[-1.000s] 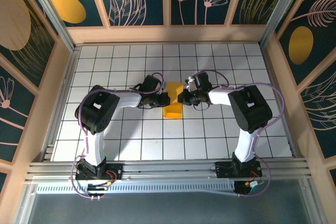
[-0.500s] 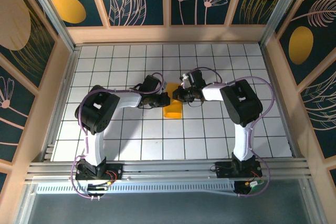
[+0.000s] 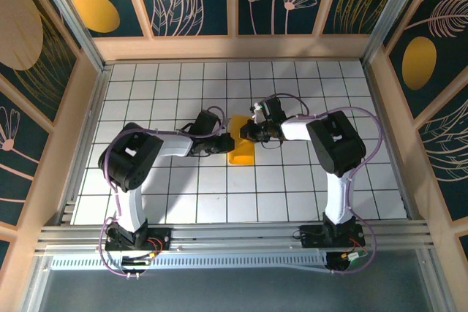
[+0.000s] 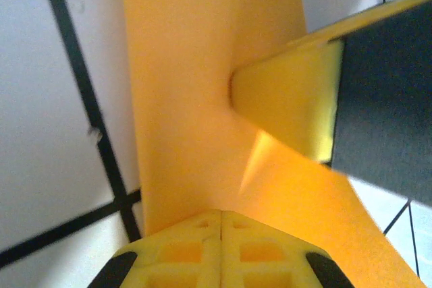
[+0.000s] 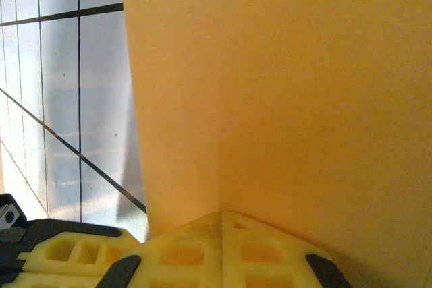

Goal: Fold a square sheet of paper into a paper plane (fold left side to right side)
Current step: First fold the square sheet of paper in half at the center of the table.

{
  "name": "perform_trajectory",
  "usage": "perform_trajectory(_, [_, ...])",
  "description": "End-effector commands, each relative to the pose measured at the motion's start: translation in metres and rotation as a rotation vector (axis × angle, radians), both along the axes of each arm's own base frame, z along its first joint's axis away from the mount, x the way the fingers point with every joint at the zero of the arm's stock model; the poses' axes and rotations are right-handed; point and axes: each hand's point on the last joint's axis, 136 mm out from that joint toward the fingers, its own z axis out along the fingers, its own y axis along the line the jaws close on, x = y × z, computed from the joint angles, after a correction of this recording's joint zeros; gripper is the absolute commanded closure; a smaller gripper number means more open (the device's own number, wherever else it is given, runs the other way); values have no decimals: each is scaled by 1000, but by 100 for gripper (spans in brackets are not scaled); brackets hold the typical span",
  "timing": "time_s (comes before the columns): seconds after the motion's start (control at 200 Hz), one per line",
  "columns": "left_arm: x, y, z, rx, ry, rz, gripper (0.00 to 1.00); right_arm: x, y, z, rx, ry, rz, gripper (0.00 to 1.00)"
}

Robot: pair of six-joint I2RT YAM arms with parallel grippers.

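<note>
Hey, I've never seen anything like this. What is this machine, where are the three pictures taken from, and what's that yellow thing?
These are two robot arms, the left arm and the right arm, bolted at the near edge of a white gridded table. The overhead picture looks down from above and behind them. The other two come from a camera on each wrist, looking along its own jaws. The yellow-orange thing is a sheet of paper at mid-table. In the wrist pictures the left jaws and the right jaws each look closed, the paper lying under them.
</note>
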Motion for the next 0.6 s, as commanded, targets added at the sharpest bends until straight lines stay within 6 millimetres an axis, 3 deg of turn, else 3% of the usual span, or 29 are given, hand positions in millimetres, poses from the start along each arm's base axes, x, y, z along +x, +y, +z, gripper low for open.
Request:
perform_trajectory(0.0, [-44, 25, -30, 81, 152, 4, 94, -14, -40, -49, -189, 89, -59, 100])
perform_trajectory(0.305, [-71, 36, -26, 57, 161, 6, 94, -14, -39, -50, -185, 93, -46, 100])
perform_trajectory(0.48, [-47, 49, -9, 133, 81, 79, 94, -16, -39, -49, -180, 89, -37, 100])
perform_trajectory(0.505, [-39, 47, 5, 112, 46, 88, 93, -16, -39, -49, -179, 90, -37, 100])
perform_trajectory(0.596, [-23, 44, 26, 66, 0, 102, 93, -16, -38, -48, -177, 89, -35, 100])
